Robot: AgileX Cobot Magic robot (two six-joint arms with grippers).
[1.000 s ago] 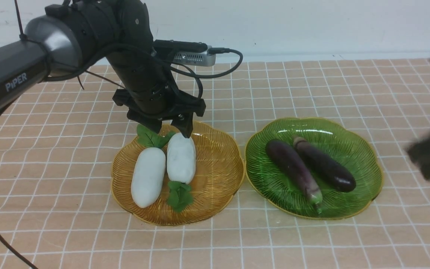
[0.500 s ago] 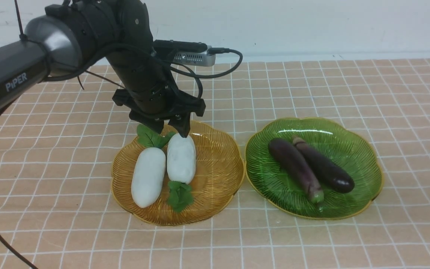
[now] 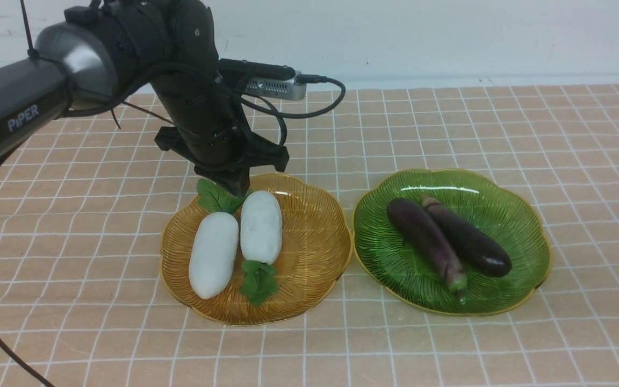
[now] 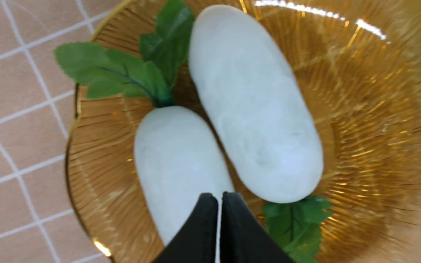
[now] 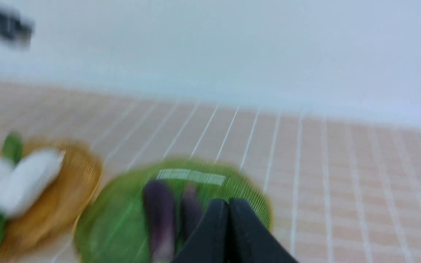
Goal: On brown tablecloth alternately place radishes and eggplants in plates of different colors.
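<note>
Two white radishes (image 3: 214, 253) (image 3: 261, 227) lie side by side in the amber plate (image 3: 315, 279) on the brown tablecloth (image 3: 449, 123). Two dark eggplants (image 3: 422, 236) (image 3: 468, 236) lie together in the green plate (image 3: 513, 204). My left gripper (image 3: 238, 188) hangs shut and empty just above the far end of the radishes; its wrist view shows the closed tips (image 4: 216, 197) over both radishes (image 4: 254, 106). My right gripper (image 5: 228, 202) is shut and empty, drawn back at the right edge, with the green plate (image 5: 122, 219) blurred in front of it.
A white wall (image 3: 449, 37) runs along the far edge of the cloth. The left arm's wrist camera (image 3: 266, 80) and its looping cable stand above the amber plate. The two plates nearly touch each other.
The left gripper's fingers have closed with nothing between them and stayed at the same height above the radishes. The right arm has pulled back to the right edge. The eggplants have settled closer together.
</note>
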